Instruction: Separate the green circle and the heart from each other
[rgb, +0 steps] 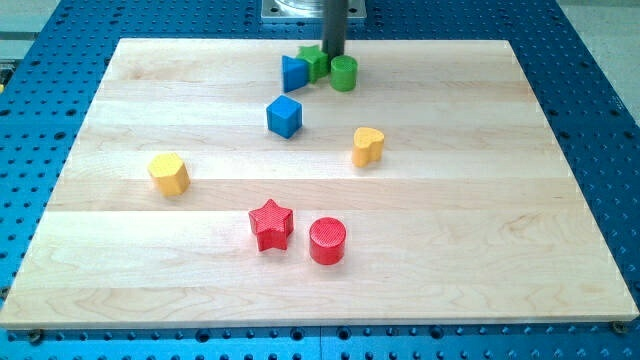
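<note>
Pushing stage: my tip (333, 55), a bare rod holding nothing, touches the green circle (344, 73) from behind-left; a steady push keeps it apart from the yellow heart (368, 146).

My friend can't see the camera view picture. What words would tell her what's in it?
My tip sits at the view's top of a wooden board, among a green star, green circle and blue block. Lower lie a blue cube, yellow heart and more blocks.
</note>
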